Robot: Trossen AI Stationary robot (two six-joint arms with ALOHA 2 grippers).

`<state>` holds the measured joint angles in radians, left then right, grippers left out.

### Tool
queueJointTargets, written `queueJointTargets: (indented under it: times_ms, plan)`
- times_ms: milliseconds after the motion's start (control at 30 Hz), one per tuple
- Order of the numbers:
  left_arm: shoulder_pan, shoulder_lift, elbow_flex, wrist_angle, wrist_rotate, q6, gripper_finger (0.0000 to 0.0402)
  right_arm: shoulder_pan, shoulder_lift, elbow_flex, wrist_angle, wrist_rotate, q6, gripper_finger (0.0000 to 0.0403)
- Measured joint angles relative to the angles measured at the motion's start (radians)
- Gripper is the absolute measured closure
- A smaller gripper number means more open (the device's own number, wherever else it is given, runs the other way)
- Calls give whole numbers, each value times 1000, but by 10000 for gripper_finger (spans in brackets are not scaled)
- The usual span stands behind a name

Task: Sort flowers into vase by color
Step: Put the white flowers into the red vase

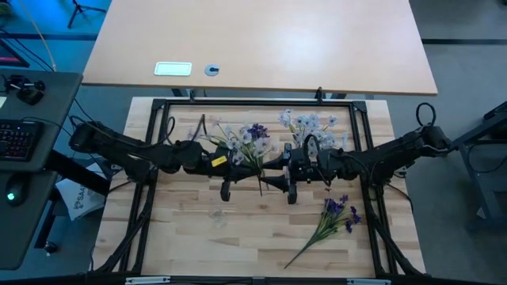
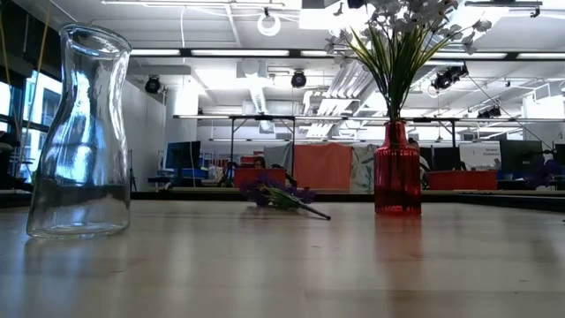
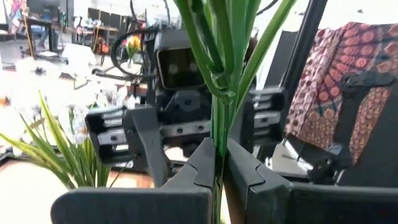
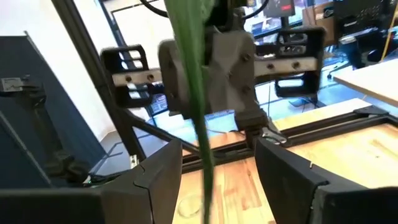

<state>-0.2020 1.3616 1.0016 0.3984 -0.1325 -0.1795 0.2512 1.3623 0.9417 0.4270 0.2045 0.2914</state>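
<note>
The wooden slat table [image 1: 238, 237] carries a black rectangular frame [image 1: 253, 103], and behind it stands a larger pale desk [image 1: 261, 39] with a white label [image 1: 173, 69] and a small round disc [image 1: 211, 70] on it; the label's print is too small to read. Beyond the table, the low view looks into a bright workshop with ceiling lights, benches and screens.

Taking the red vase [image 2: 396, 181] as the landmark: it stands on the table, holding a bunch of pale white-bluish flowers [image 2: 402, 26] on green stems. The empty clear glass carafe [image 2: 79, 132] stands well to one side of it and nearer the low camera. A dark purple sprig [image 2: 278, 194] lies flat on the wood between the two, farther back than the vase.

Above the middle of the table both arms meet. The left gripper [image 3: 219, 165] is pinched tight on the green stem of a sprig [image 1: 252, 146] with purple and pale blossoms, raised off the wood. The right gripper [image 4: 217, 168] faces it just beside, its fingers half open with that stem [image 4: 193, 93] running between them, touching neither.
</note>
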Motion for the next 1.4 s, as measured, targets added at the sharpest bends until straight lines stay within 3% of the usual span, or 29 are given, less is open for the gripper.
queueJointTargets:
  times_ms: [367,967,1233,1400]
  plan:
    - [26,49,13,19,-10,17,401,-16,0,0,-44,-48,15,244]
    - [24,49,13,-1,-5,14,399,-16,0,0,-50,-59,18,392]
    - [24,39,13,-47,-7,-52,342,-16,-21,-1,-65,-97,4,400]
    - [26,-37,12,-244,-19,-53,286,-14,-141,0,-136,-109,-42,401]
